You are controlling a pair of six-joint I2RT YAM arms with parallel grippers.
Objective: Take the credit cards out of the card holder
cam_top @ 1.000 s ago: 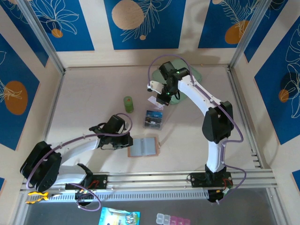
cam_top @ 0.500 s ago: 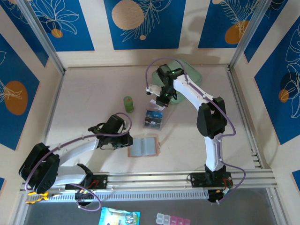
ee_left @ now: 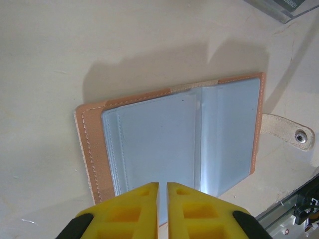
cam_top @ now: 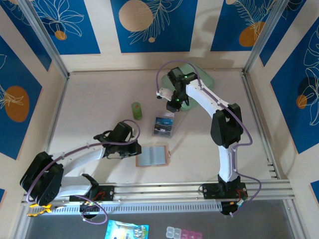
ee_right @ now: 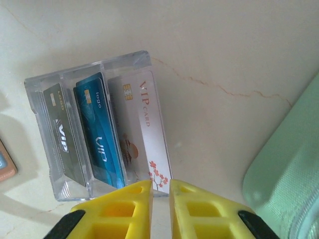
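The card holder (ee_left: 164,134) lies open and flat on the table, a tan wallet with a grey-blue two-panel inside (cam_top: 152,156). My left gripper (ee_left: 163,183) hangs over its near edge with only a slit between the fingers and nothing in it (cam_top: 135,149). Three credit cards stand in a clear plastic box (ee_right: 89,69): a dark one (ee_right: 62,134), a blue one (ee_right: 99,134) and a white flowered one (ee_right: 144,124). My right gripper (ee_right: 160,181) is just past the white card's end, jaws slightly apart and holding nothing (cam_top: 170,108).
A pale green pouch (ee_right: 289,164) lies to the right of the box, at the back of the table (cam_top: 199,82). A small green cylinder (cam_top: 136,110) stands left of the box (cam_top: 163,126). The wallet's snap strap (ee_left: 291,133) sticks out to its right.
The right gripper's jaws have parted a little and the white card now rests in the clear box. The right arm has shifted slightly. The left arm has not moved.
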